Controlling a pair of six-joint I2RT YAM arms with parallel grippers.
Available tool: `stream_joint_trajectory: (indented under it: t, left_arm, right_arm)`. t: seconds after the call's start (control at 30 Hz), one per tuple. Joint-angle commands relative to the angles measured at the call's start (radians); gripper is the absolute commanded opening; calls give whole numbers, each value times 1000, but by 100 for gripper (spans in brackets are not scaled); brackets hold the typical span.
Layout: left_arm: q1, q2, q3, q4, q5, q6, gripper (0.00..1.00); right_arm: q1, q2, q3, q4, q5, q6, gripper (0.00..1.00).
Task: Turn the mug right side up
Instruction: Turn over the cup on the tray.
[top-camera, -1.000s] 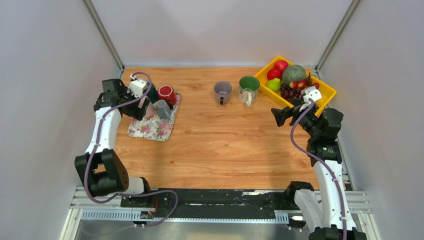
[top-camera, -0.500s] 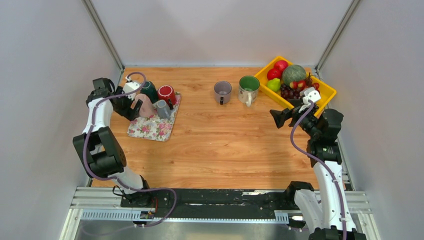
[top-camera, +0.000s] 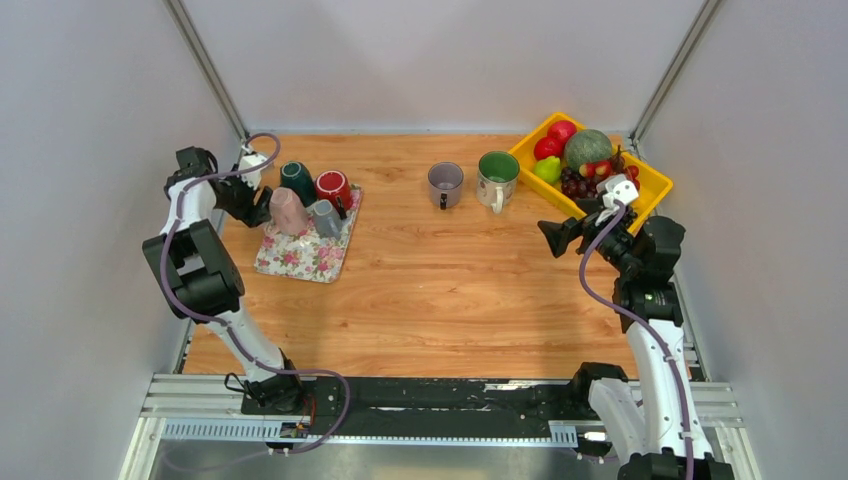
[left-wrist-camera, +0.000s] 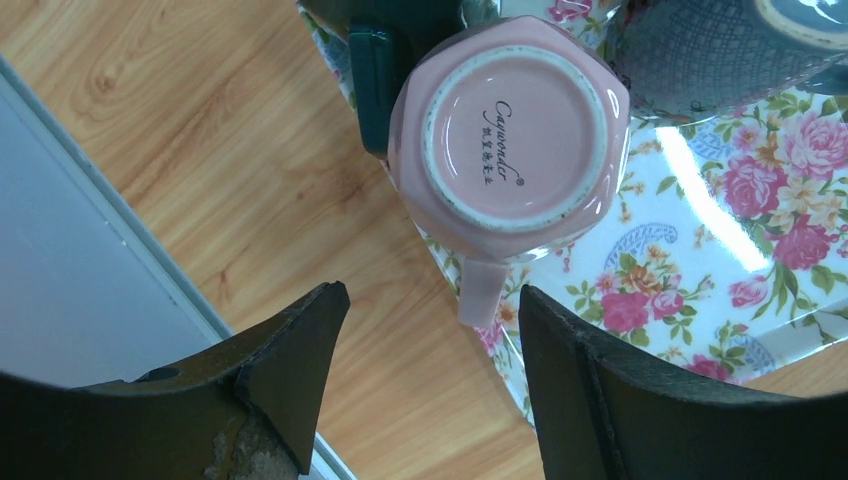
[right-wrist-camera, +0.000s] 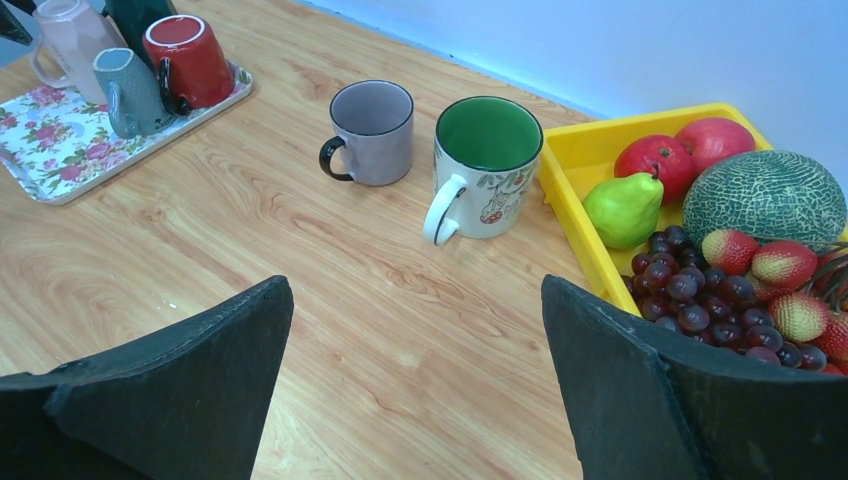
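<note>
A pink mug (top-camera: 288, 211) stands upside down at the left edge of the floral tray (top-camera: 300, 262). In the left wrist view its base (left-wrist-camera: 515, 135) faces the camera and its handle (left-wrist-camera: 485, 290) points toward my left gripper (left-wrist-camera: 432, 295). That gripper (top-camera: 258, 203) is open just left of the mug, with the handle's tip a little ahead of the fingertips and nothing between them. My right gripper (top-camera: 552, 232) hovers open over bare table at the right, far from the tray.
On the tray, upside down too, are a dark green mug (top-camera: 296, 180), a red mug (top-camera: 333, 187) and a grey-blue mug (top-camera: 324, 217). A grey mug (top-camera: 445, 183) and a green-lined white mug (top-camera: 498, 178) stand upright mid-table. A yellow fruit bin (top-camera: 652, 182) sits back right.
My left arm has swung back and to the left, uncovering the pink mug; its gripper now sits left of the mug with jaws somewhat narrower. The right arm has barely moved.
</note>
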Motion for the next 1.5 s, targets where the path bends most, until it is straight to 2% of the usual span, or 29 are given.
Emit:
stream_joint_trajectory:
  t: [0.0,0.37,0.67,0.77,1.0,1.37,1.4,1.47]
  left_arm:
    - [7,42,52,-22,86,70,72]
    - [1,77,62,-47,113,164,69]
    - [-29,93,57,-40,76,173,59]
    - [-31,93,57,-40,73,172,53]
    - [-32,90,56,-35,88,155,51]
    - [-33,89,56,-20,105,117,12]
    - [-32,88,54,-18,102,116,5]
    - [-32,86,50,-15,98,112,1]
  right_arm:
    - [4,10,0,27,-26,-23,100]
    - [3,29,2,19,-26,-33,100]
    - [5,33,3,16,-23,-35,100]
    - [6,34,3,17,-23,-35,100]
    - [5,35,3,16,-26,-37,100]
    - [7,35,1,17,-27,-37,100]
    - [7,35,1,17,-27,-37,100]
    - [7,38,1,17,-29,-37,100]
